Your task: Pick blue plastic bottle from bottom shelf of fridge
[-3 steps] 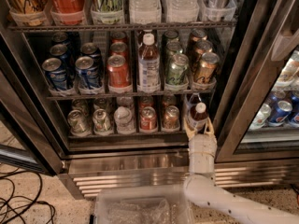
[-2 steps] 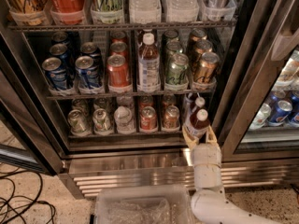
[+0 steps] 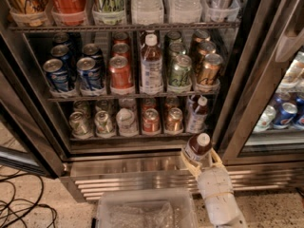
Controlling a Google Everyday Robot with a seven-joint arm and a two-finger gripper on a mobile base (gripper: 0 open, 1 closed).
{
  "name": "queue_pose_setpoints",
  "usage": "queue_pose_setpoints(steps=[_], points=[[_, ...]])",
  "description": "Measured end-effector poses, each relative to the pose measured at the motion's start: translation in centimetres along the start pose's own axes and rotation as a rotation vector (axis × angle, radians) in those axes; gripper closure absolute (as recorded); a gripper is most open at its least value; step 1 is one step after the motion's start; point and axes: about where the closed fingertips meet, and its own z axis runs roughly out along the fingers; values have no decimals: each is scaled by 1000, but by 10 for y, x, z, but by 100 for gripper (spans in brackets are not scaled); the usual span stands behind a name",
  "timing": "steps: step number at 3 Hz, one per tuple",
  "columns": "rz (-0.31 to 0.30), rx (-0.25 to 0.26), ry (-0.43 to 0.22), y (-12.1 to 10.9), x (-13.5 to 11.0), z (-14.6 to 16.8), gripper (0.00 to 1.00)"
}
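Cables [image 3: 19, 201] are seen on the floor at far left. In the fridge [image 3: 142, 175], the bottom shelf [image 3: 118, 138] is filled with lanes of cans [image 3: 103, 122] and, in the rightmost lane, one white-capped second bottle [image 3: 195, 115]. A clear bin [image 3: 145, 213], its contents not discernible, is set before the grille. Right of it, the blue plastic bottle [image 3: 197, 151] is held upright outside the fridge, in front of the shelf's lip, clasped by the gripper [image 3: 199, 159]. Compared with 0.7 s ago, both have been drawn farther out.
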Motion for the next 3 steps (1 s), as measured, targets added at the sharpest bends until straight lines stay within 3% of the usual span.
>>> queue_pose_setpoints(steps=[2, 3], points=[[-99, -335, 41, 22, -8, -5, 100], [-88, -456, 11, 48, -22, 3, 100]])
